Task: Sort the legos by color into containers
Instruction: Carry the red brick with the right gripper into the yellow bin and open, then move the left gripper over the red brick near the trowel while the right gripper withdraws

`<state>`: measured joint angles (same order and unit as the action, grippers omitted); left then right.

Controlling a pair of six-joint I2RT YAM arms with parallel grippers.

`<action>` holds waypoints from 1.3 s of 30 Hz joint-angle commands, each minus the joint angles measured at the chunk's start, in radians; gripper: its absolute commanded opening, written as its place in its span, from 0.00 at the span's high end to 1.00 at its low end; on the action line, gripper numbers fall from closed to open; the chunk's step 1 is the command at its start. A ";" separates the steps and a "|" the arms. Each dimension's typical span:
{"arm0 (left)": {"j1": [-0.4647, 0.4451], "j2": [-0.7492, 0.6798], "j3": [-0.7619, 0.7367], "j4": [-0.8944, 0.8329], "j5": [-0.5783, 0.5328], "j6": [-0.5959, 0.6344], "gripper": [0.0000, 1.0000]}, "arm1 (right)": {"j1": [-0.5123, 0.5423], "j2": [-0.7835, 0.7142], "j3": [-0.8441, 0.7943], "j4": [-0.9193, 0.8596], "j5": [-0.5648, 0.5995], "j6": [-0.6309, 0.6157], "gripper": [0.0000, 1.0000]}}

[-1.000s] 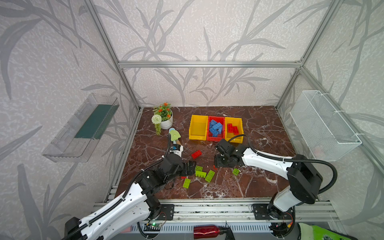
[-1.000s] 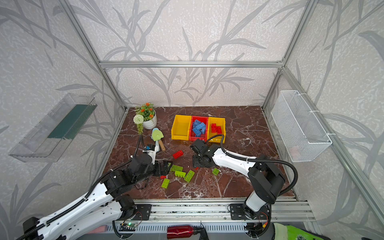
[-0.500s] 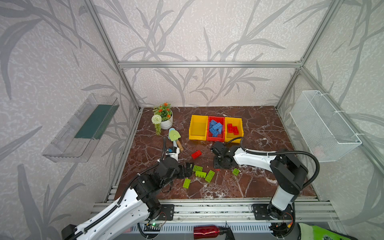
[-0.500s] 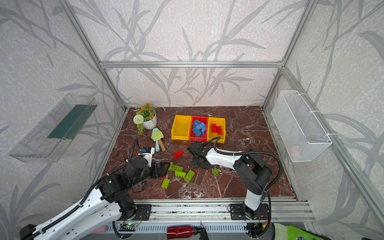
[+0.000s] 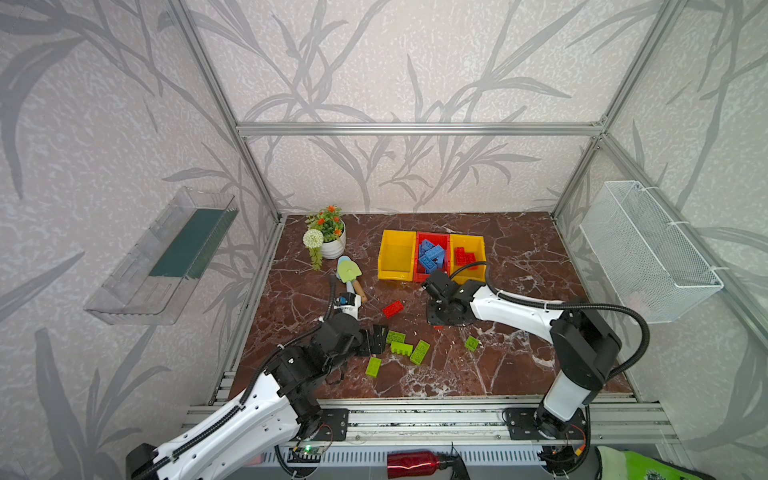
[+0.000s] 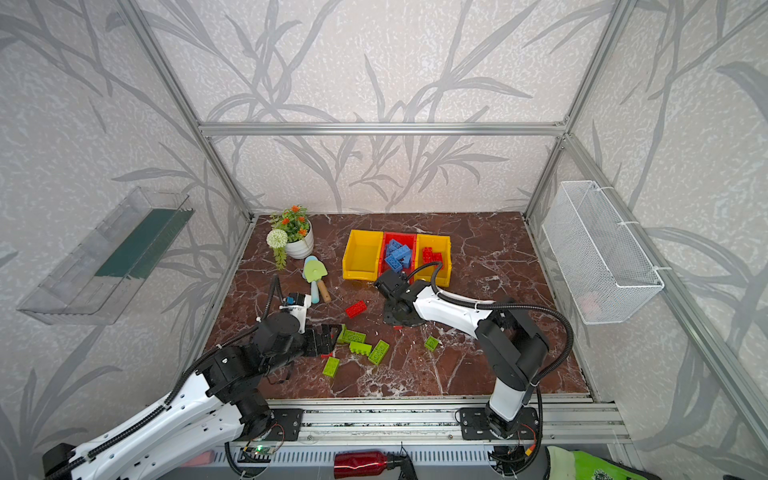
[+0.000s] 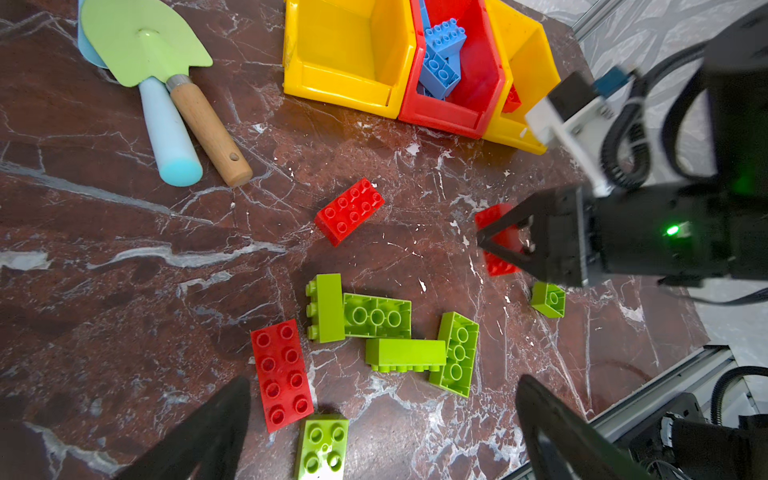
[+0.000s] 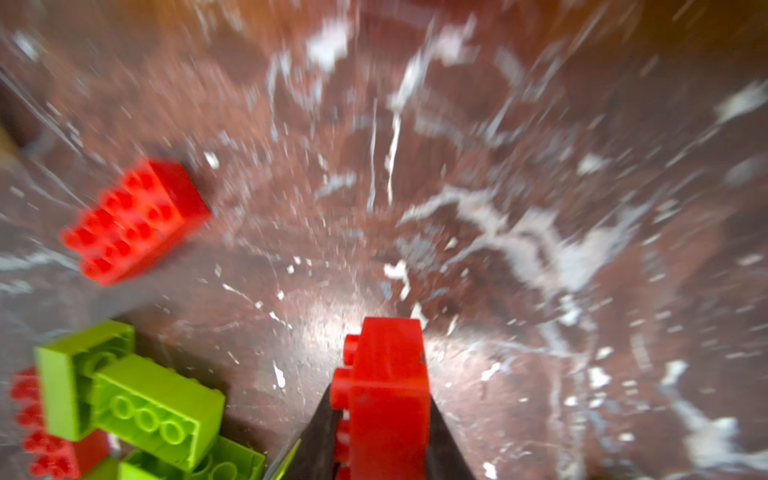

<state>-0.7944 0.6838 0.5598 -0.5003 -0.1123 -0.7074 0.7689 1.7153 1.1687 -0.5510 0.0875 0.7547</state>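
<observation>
The right pincer [image 8: 379,395] has snapped closed since a second ago, when its jaws stood apart, and that arm's elbow has swung inward; now its black fingers [image 8: 316,432] pinch a red studded plastic brick [image 8: 386,365], studs turned sideways, low over the dark red marble table [image 7: 124,270], though whether it has cleared the surface I cannot tell. Just beside it rests a small lime green plastic brick [image 7: 548,299], and a little further off a loose red two-by-four brick [image 7: 349,210] lies studs up. Out toward the other arm, a cluster of lime green bricks [image 7: 376,318] lies touching one another, a flat red eight-stud brick [image 7: 282,374] right beside them and another lime green brick [image 7: 322,446], studs up, at its end. The left pincer [image 5: 376,340] hovers at that cluster, fingers spread wide. Behind the held brick, joined in a row, stand a yellow plastic bin [image 7: 345,45], a red middle bin [image 7: 478,62] with blue bricks [image 7: 440,62] piled inside, and a second yellow bin [image 7: 528,54] with red bricks [image 5: 462,255] in it. Off to the left a lime green toy trowel with a wooden handle [image 7: 145,45] lies against a pale blue one [image 7: 166,133]
</observation>
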 commanded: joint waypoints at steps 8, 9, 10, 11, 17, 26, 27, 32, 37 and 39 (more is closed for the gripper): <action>0.004 0.163 0.074 0.039 -0.070 0.035 0.01 | -0.262 -0.014 0.170 0.017 0.006 -0.297 0.81; 0.004 0.188 0.084 0.048 -0.077 0.037 0.01 | -0.284 0.026 0.196 0.020 -0.012 -0.316 0.81; 0.004 0.209 0.094 0.055 -0.080 0.043 0.01 | -0.301 0.054 0.221 0.017 -0.025 -0.329 0.81; 0.005 0.235 0.102 0.067 -0.081 0.049 0.01 | -0.318 0.082 0.252 0.006 -0.034 -0.340 0.81; 0.032 0.386 0.166 0.096 -0.084 0.083 0.01 | -0.386 0.249 0.432 -0.061 -0.072 -0.397 0.80; 0.091 0.544 0.257 0.101 -0.061 0.130 0.01 | -0.457 0.395 0.593 -0.115 -0.072 -0.437 0.80; 0.096 0.556 0.266 0.101 -0.057 0.135 0.01 | -0.464 0.405 0.605 -0.119 -0.072 -0.443 0.80; 0.110 0.597 0.288 0.103 -0.047 0.145 0.01 | -0.482 0.448 0.676 -0.170 -0.057 -0.478 0.73; 0.121 0.627 0.298 0.110 -0.034 0.162 0.01 | -0.482 0.435 0.715 -0.218 -0.057 -0.491 0.48; 0.124 0.642 0.304 0.105 -0.025 0.176 0.01 | -0.482 0.393 0.679 -0.196 -0.092 -0.489 0.38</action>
<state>-0.6781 1.3106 0.8303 -0.3950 -0.1486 -0.5655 0.2832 2.1609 1.8629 -0.7139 0.0242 0.2806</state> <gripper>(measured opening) 0.987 0.595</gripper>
